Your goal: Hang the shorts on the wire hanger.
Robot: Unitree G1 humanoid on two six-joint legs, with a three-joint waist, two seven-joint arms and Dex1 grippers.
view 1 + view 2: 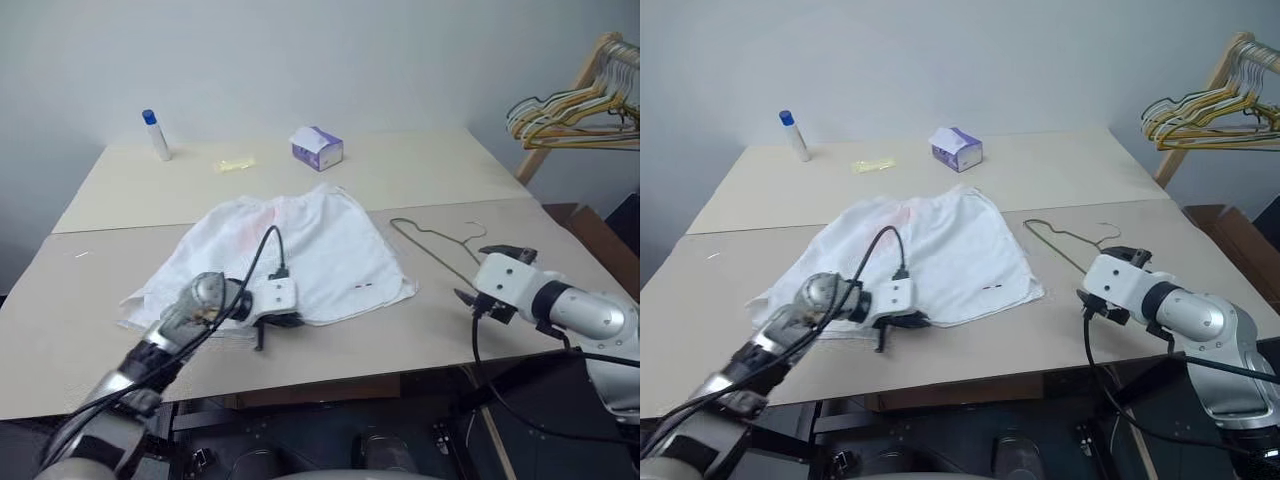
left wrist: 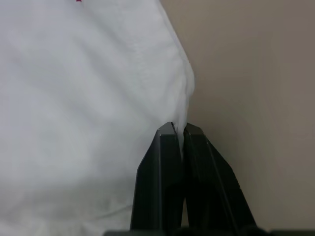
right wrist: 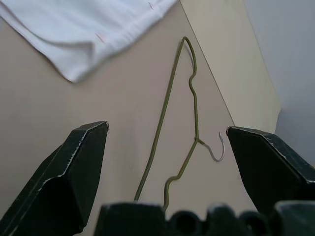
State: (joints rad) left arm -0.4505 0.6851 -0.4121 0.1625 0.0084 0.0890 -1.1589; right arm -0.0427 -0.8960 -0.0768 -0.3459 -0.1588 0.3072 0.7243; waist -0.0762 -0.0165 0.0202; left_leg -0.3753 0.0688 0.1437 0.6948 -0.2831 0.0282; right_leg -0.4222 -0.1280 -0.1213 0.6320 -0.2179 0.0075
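Note:
The white shorts [image 1: 300,250] lie spread flat in the middle of the table [image 1: 60,320]. My left gripper [image 1: 272,328] rests at their near hem. In the left wrist view its two black fingers [image 2: 162,162] are pressed together with the shorts' edge [image 2: 183,105] pinched between the tips. The thin olive wire hanger [image 1: 440,250] lies flat on the table to the right of the shorts, hook pointing right. My right gripper [image 1: 487,275] hovers open over the hanger's near end. In the right wrist view the hanger [image 3: 167,108] shows between the wide-spread fingers.
A purple and white tissue box [image 1: 317,148], a white bottle with a blue cap [image 1: 156,135] and a small yellow item [image 1: 235,165] sit at the back of the table. A wooden rack with bunched hangers [image 1: 570,110] stands at the far right, off the table.

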